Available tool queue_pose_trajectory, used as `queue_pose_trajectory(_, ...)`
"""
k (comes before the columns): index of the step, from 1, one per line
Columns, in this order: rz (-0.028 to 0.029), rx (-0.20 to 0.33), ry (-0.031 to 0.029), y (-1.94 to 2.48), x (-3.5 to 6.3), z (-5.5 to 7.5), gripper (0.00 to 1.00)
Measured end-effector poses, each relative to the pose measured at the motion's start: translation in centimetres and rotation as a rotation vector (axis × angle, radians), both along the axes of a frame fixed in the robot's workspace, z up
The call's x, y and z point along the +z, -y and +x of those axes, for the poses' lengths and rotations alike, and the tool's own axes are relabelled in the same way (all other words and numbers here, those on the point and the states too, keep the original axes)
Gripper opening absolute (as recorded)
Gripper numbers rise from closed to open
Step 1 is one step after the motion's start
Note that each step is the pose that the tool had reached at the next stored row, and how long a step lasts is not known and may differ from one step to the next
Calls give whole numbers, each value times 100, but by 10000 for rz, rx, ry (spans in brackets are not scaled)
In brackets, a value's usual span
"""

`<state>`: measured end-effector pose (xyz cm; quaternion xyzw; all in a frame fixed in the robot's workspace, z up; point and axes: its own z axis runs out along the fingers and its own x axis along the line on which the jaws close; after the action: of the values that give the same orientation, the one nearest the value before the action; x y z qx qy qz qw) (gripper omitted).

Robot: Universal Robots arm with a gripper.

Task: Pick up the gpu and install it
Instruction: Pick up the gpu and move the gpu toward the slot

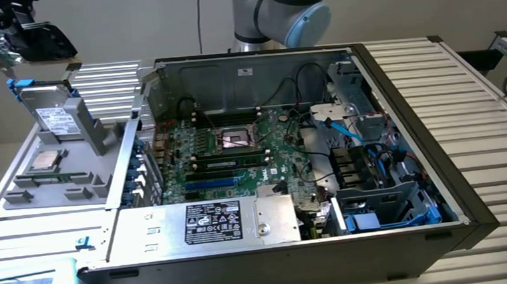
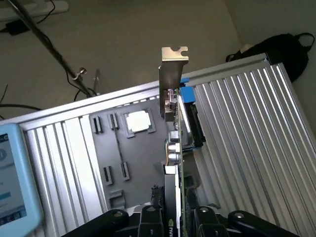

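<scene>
A: What does the end effector (image 2: pixel 175 217) carry?
B: It pinches the gpu (image 2: pixel 174 148) edge-on between its fingers, with the silver bracket (image 2: pixel 174 64) at the end farthest from them.
A: And what lies around it?
B: Below it are the ribbed bench (image 2: pixel 247 128) and a grey tray (image 2: pixel 113 158) with a processor chip (image 2: pixel 138 121). The open computer case (image 1: pixel 205 85) stands well apart from it, toward the exterior view's right.

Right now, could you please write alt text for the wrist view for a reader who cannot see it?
The gripper holds the gpu edge-on, silver bracket farthest from the camera, above a grey tray with a square chip on a ribbed metal table.
</scene>
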<state>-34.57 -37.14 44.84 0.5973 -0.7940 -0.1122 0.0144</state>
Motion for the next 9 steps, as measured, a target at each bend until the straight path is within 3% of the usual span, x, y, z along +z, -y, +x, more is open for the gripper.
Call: queue_pose_trajectory(9, 64, 1502, -127, 0, 0, 0, 29)
